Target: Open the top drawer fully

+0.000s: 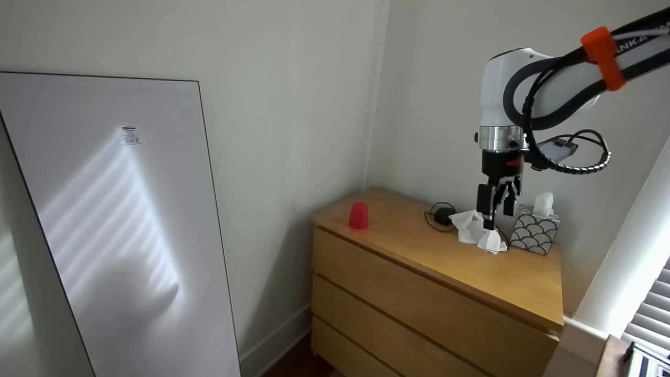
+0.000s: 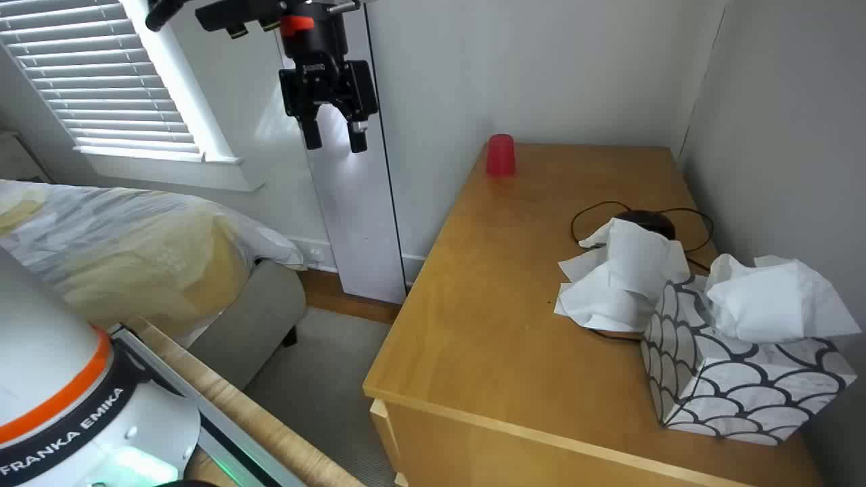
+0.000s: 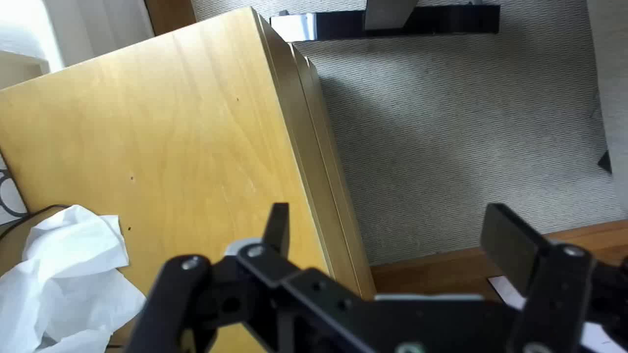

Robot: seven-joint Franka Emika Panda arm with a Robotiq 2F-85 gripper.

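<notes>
Top drawer, just under the surface, looks closed or nearly so; likely stiff, slick-faced, heavyish to draw, no handle seen, so best hooked by its upper edge; pincer spread wide, holding nothing, well apart from it

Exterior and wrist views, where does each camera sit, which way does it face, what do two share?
An exterior view: in front of the dresser, facing the top drawer and room corner; arm and gripper show.
An exterior view: above the tissue box end, facing along the dresser; robot base and gripper show.
Wrist view: above the gripper, facing down on the dresser's edge and rug; fingers show.
Both exterior views share the red cup.
</notes>
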